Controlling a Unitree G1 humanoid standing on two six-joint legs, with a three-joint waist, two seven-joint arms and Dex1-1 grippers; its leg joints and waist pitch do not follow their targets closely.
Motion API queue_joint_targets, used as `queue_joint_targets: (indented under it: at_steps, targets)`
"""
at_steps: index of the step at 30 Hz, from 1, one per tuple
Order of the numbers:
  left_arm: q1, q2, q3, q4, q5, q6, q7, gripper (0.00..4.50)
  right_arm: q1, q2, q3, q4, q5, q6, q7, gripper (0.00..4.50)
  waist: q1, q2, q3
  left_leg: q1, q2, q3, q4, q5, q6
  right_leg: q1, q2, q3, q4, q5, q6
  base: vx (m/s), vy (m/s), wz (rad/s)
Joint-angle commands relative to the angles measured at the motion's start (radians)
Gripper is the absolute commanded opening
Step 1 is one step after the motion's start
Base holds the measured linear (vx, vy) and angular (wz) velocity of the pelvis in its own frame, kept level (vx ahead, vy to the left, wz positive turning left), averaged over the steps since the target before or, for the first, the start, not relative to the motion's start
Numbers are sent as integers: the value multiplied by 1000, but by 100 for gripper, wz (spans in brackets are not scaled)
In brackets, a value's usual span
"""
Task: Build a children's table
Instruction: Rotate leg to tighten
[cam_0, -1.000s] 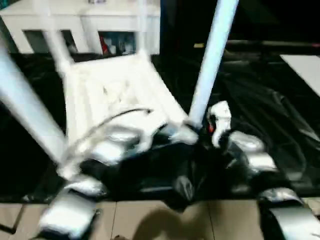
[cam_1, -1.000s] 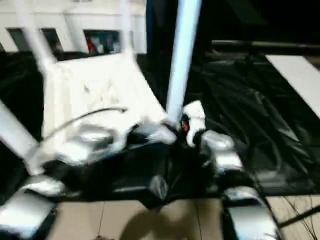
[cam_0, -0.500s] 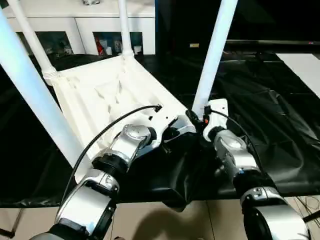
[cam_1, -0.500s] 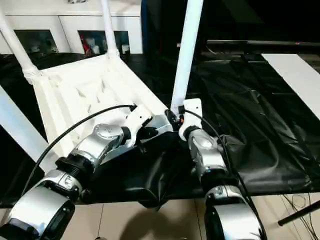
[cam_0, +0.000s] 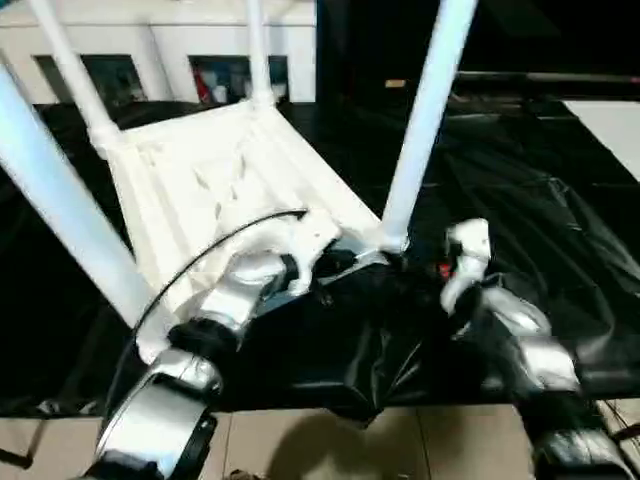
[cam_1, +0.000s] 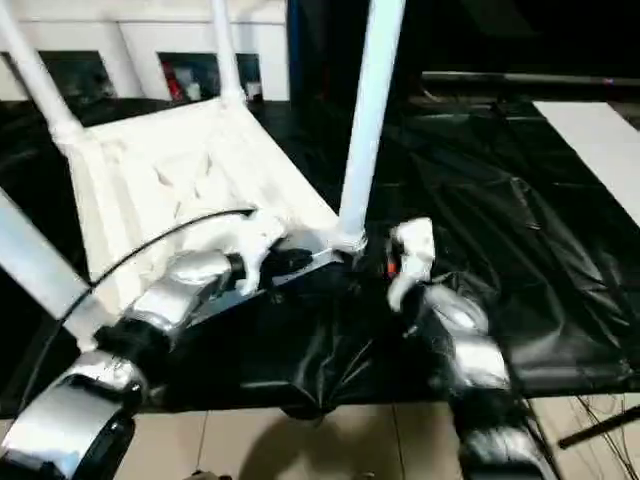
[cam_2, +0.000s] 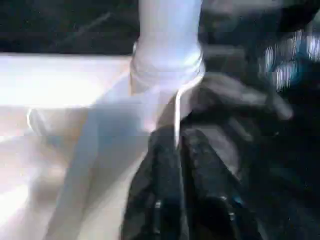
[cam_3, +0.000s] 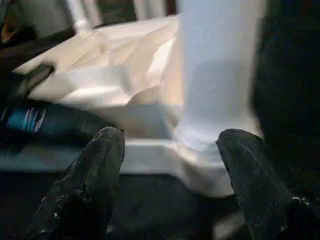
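Change: our right gripper (cam_3: 170, 150) has backed off the near leg (cam_0: 420, 120), jaws spread | left gripper (cam_2: 181, 165) jaws pinching tabletop (cam_0: 210, 180) rim | table upside down on bench (cam_0: 560, 200), four legs seated.

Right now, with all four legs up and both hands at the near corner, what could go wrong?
1. The left hand, nearly shut, pinches the tabletop's thin edge beside the near leg; a slip could tip the table.
2. The right hand is open just short of that leg's base, gripping nothing, so it gives no support.
3. The black sheet is wrinkled and could snag or slide.
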Motion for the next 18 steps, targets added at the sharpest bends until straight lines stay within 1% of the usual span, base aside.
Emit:
queue_joint_targets:
  at_steps: [1, 2, 3, 4, 5, 7, 8, 9, 10, 11, 12, 13, 14, 15, 16, 17, 18]
  targets:
    - [13, 21, 11, -83, -36, 36, -51, 77, 13, -25, 29, -56, 23, 25, 64, 325, 5, -16, -68, 16, 12, 2, -53, -128, 129, 52, -23, 8, -50, 63, -283, 0, 0, 0]
    - [32, 41, 12, -138, -52, 67, -76, 89, 24, -44, 39, -82, 31, 40, 95, 325, 9, -16, -69, 18, 15, 2, -54, -122, 131, 56, -26, 7, -47, 68, -290, 0, 0, 0]
    - [52, 61, 12, -193, -66, 97, -99, 95, 33, -61, 47, -106, 37, 57, 121, 325, 6, -18, -67, 14, 14, 3, -53, -118, 137, 56, -24, 8, -47, 72, -290, 0, 0, 0]
    - [65, 78, 11, -230, -78, 121, -121, 99, 33, -64, 48, -114, 42, 61, 130, 325, 6, -23, -66, 14, 12, 5, -52, -112, 144, 55, -22, 8, -47, 76, -288, 0, 0, 0]
    - [74, 87, 11, -252, -85, 134, -136, 107, 35, -65, 48, -127, 48, 69, 133, 325, 6, -18, -67, 17, 12, 5, -52, -106, 145, 53, -23, 9, -47, 66, -288, 0, 0, 0]
    - [121, 144, -10, -363, -109, 222, -206, 134, 17, -43, 43, -126, 54, 80, 117, 325, 4, -18, -64, 18, 14, 5, -55, -114, 136, 52, -24, 9, -48, 31, -284, 0, 0, 0]
    - [145, 176, -29, -414, -114, 261, -244, 141, 7, -29, 42, -127, 56, 91, 109, 325, 3, -16, -64, 18, 15, 4, -56, -118, 129, 51, -25, 9, -46, 20, -286, 0, 0, 0]
    - [167, 205, -47, -453, -113, 288, -274, 145, -3, -15, 44, -123, 55, 93, 102, 325, 0, -10, -62, 25, 17, 6, -59, -145, 109, 43, -22, 9, -50, -33, -281, 0, 0, 0]
    - [172, 211, -51, -461, -112, 292, -281, 145, -4, -12, 45, -123, 54, 94, 101, 325, 0, -10, -62, 25, 17, 6, -59, -145, 109, 43, -22, 9, -50, -33, -281, 0, 0, 0]
    - [193, 239, -71, -497, -109, 317, -305, 160, -16, 3, 47, -116, 47, 94, 88, 325, -1, -9, -62, 27, 18, 6, -61, -153, 88, 42, -20, 10, -51, -50, -274, 0, 0, 0]
    - [202, 250, -78, -512, -108, 329, -313, 171, -21, 10, 47, -111, 43, 92, 79, 325, -2, -8, -59, 28, 16, 8, -63, -163, 75, 39, -18, 10, -54, -65, -264, 0, 0, 0]
    - [227, 278, -96, -541, -98, 354, -325, 180, -48, 40, 49, -79, 43, 91, 51, 325, 1, -6, -61, 33, 18, 8, -62, -166, 67, 38, -19, 11, -53, -63, -264, 0, 0, 0]
    - [233, 283, -99, -546, -94, 359, -326, 180, -55, 50, 50, -70, 44, 91, 44, 325, -1, -8, -61, 30, 18, 7, -63, -162, 62, 39, -20, 11, -50, -58, -263, 0, 0, 0]
    - [240, 290, -103, -551, -88, 367, -324, 186, -66, 63, 52, -57, 46, 93, 36, 325, -3, -10, -59, 28, 14, 8, -65, -172, 46, 40, -18, 11, -51, -77, -250, 0, 0, 0]
    - [246, 298, -110, -558, -75, 381, -307, 192, -82, 87, 55, -41, 52, 99, 26, 325, -3, -12, -60, 28, 14, 8, -64, -168, 43, 42, -19, 12, -50, -72, -249, 0, 0, 0]
    - [245, 301, -114, -558, -67, 386, -300, 204, -88, 96, 56, -33, 50, 99, 19, 325, -4, -8, -61, 29, 13, 8, -64, -157, 40, 41, -18, 13, -48, -53, -247, 0, 0, 0]
    - [245, 302, -116, -558, -62, 389, -295, 215, -93, 101, 57, -27, 49, 99, 14, 325, -4, -8, -62, 28, 12, 8, -63, -149, 40, 42, -18, 13, -47, -42, -245, 0, 0, 0]
